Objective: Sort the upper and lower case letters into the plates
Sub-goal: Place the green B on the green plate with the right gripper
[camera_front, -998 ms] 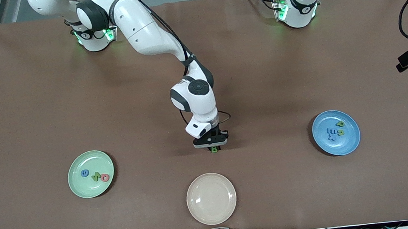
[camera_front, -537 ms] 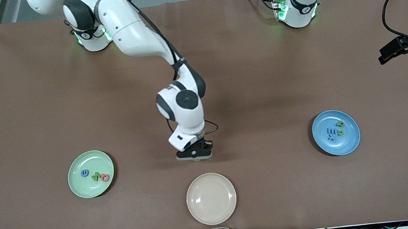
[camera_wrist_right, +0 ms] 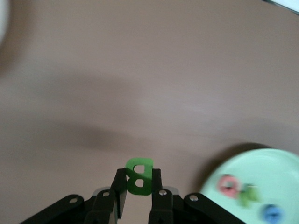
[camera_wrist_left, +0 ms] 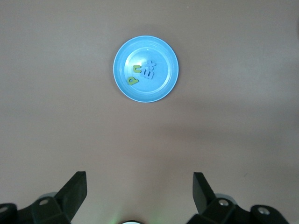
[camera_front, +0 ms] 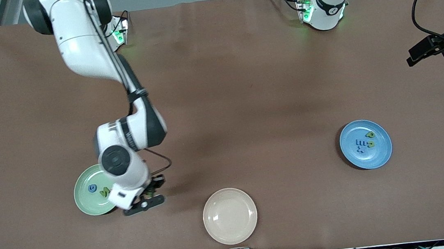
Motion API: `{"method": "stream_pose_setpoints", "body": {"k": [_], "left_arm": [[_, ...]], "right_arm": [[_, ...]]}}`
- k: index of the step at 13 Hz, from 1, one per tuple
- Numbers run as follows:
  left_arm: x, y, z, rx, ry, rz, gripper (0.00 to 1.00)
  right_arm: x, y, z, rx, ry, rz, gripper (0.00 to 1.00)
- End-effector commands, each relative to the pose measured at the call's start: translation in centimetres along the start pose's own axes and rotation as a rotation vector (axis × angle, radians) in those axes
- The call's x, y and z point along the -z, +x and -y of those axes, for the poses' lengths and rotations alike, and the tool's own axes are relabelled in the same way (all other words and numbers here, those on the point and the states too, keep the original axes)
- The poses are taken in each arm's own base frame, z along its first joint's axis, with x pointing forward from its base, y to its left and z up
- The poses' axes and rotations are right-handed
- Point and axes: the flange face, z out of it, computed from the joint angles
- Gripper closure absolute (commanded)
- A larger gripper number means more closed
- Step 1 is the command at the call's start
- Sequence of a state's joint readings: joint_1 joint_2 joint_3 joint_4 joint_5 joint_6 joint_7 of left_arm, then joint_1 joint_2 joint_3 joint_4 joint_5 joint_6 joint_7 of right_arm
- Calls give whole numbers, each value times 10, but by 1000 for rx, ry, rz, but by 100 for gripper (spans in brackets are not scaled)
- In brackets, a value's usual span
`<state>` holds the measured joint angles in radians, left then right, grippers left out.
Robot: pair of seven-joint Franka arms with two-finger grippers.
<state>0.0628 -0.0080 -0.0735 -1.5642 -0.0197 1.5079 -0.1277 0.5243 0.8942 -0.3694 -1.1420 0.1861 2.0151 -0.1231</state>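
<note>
I have swung the right pincer (camera_front: 147,196) from mid-table to just beside the round mint green plate (camera_front: 86,204), clamped on the small chunky green letter B (camera_wrist_right: 139,176). Drop comes next, I judge. Left pincer (camera_wrist_left: 139,196) waits wide open, empty, high above the blue plate (camera_wrist_left: 163,86).

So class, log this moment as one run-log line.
right gripper: shut on green B, beside mint plate | left gripper: open, waiting above blue plate | cream plate: bare

Green letter B (camera_wrist_right: 138,177), mint green plate (camera_front: 83,197), blue plate (camera_front: 382,153), cream plate (camera_front: 230,216), brown table (camera_front: 241,77), white-and-black arms (camera_front: 86,48)
</note>
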Motion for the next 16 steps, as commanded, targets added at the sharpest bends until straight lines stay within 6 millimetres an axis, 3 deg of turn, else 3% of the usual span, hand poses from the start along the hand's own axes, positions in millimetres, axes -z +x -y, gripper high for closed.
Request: {"method": "stream_pose_setpoints", "body": {"k": [1, 4, 5, 7, 8, 11, 12, 14, 16], "left_arm": [[8, -11, 1, 5, -12, -19, 0], [9, -11, -1, 1, -7, -37, 0], [5, -10, -6, -6, -8, -44, 0], [1, -11, -9, -12, -6, -37, 0], [-2, -9, -9, -12, -5, -35, 0], [-3, -9, -8, -12, -4, -37, 0], [-1, -12, -9, -14, -4, -43, 0], [5, -16, -9, -14, -4, -51, 0], [8, -20, -8, -12, -3, -54, 0]], "right_arm": [[-21, -21, -61, 98, 51, 86, 93], [-47, -47, -113, 149, 104, 209, 84], [-55, -57, -121, 155, 131, 259, 68], [-64, -68, -126, 134, 218, 298, 8], [-64, -70, -132, 122, 227, 295, 0], [-50, -67, -141, 105, 205, 274, 0], [-36, -64, -151, 95, 188, 249, 0], [7, -61, -174, 84, 141, 194, 0], [69, -65, -189, 67, 122, 117, 0]]}}
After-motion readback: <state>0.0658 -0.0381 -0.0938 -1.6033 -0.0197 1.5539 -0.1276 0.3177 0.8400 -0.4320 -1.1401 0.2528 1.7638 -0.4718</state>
